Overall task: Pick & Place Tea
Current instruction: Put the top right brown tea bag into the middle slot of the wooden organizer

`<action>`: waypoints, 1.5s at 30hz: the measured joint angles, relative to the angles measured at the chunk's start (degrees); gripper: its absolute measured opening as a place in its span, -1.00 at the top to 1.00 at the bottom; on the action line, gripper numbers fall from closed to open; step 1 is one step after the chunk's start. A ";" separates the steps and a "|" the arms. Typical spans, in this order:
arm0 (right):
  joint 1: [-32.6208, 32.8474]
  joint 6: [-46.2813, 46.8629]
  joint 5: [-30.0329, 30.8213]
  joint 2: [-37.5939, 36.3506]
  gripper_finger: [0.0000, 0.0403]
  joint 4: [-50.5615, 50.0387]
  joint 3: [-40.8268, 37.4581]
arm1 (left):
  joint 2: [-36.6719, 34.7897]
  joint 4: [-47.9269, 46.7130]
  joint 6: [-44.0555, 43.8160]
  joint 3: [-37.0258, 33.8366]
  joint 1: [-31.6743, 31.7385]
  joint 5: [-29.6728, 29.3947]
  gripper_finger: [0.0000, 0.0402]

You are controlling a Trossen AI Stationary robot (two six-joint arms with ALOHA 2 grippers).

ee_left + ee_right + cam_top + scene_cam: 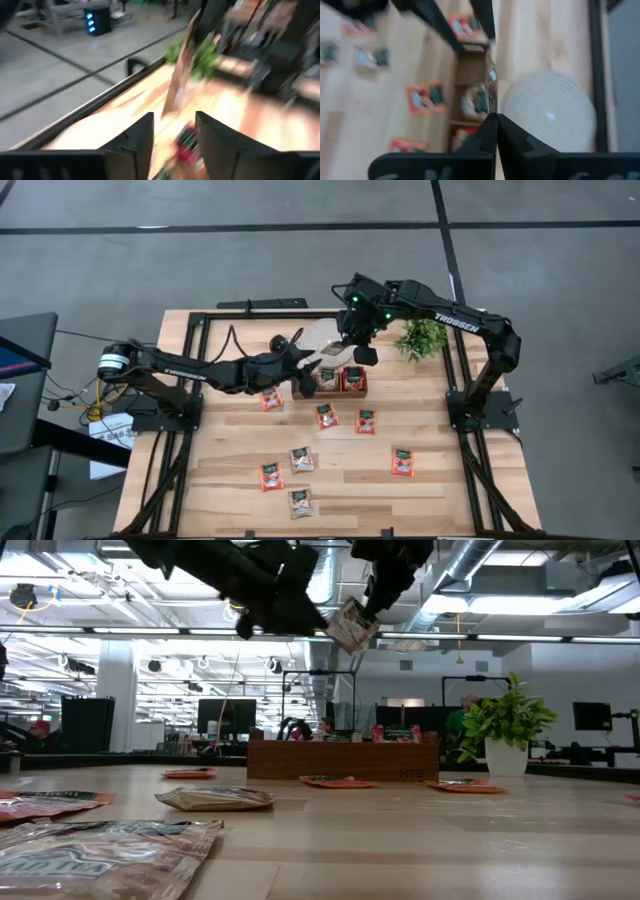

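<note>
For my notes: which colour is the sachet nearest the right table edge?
Red-orange sachet, clearest in the high view.

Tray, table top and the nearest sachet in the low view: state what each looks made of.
Tray: looks like brown wood, matte, with a flat uniform face.
Table top: pale wooden planks, going by the lengthwise seams and grain; lightly sheened.
Nearest sachet: probably foil or plastic film, since it is crinkled and glossy with bright highlights; which one cannot be told.

High view looks straight down on the table [420, 480]. Low view sits at tabletop level, facing the wooden tray [342, 758]. Wrist views look close past their fingers.
</note>
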 joint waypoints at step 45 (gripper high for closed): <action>14.36 9.16 16.50 28.32 1.00 -18.99 21.51 | -11.48 -68.27 -30.60 -7.32 0.09 -12.30 0.15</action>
